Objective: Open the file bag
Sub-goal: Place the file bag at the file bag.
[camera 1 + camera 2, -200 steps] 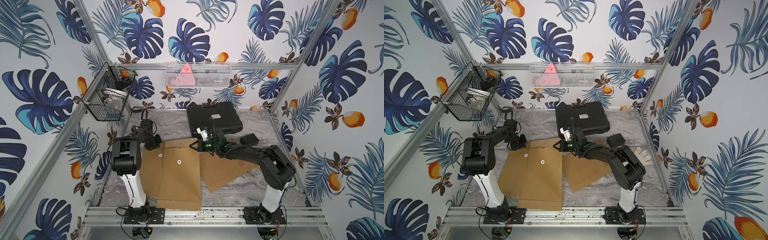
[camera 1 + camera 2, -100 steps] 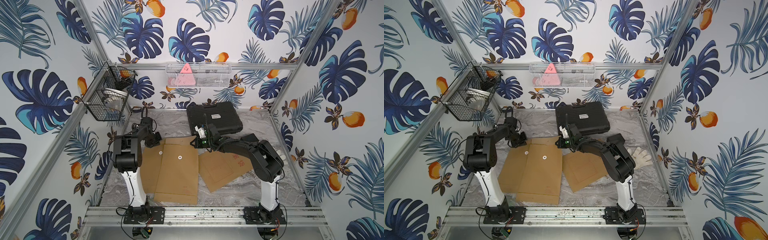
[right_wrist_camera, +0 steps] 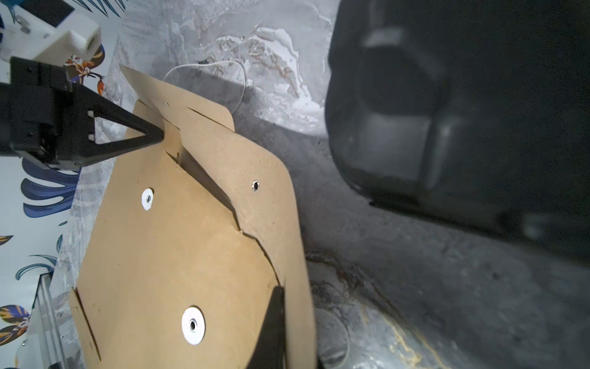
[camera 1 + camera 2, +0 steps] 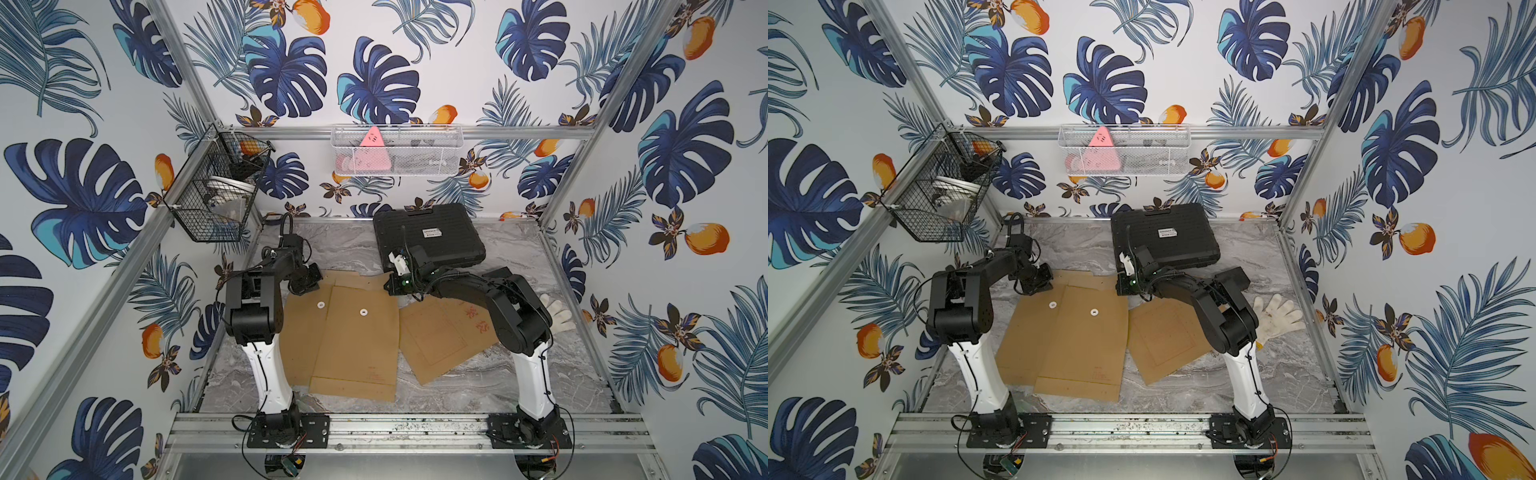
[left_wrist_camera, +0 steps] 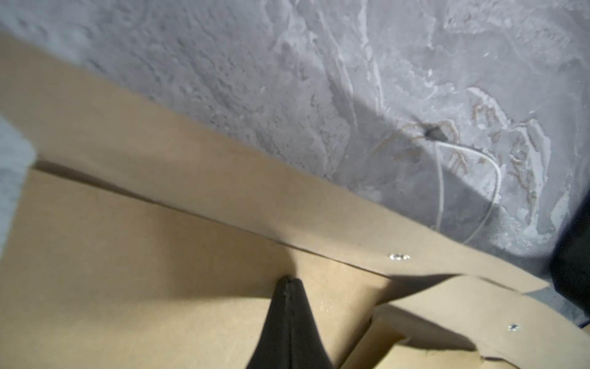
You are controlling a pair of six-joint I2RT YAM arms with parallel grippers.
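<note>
Up on the wall, out past my left tool (image 5: 289, 282), hangs a black wire basket (image 4: 212, 199). My left tool is closed with nothing between the fingers. Its tip is down on the left file bag (image 4: 300, 334), right at the fold under that bag's flap. This bag lies flat on the desk (image 4: 457, 399), running from the tool tip back toward my base. One white disc (image 4: 320, 305) sits just in front of the tip. Beyond the flap a white string (image 5: 491, 179) lies loose on the desk.

Between my two tools the middle file bag (image 4: 357, 345) overlaps the left one. Its own disc (image 4: 364, 311) is showing. Its flap (image 3: 274, 217) is turned back off the body, with a rivet hole visible in the right wrist view.

My right tool (image 4: 390, 287) is closed at the side edge of that flap. One finger (image 3: 271, 326) shows on the bag side and flap paper covers the rest, so it looks pinched on the flap. Just behind the right tool is the black case (image 4: 432, 239). Under my right arm the third file bag (image 4: 436, 349) lies tilted, red characters up, just beside the middle one. Well out past my right elbow a white glove (image 4: 557, 316) lies on the desk.
</note>
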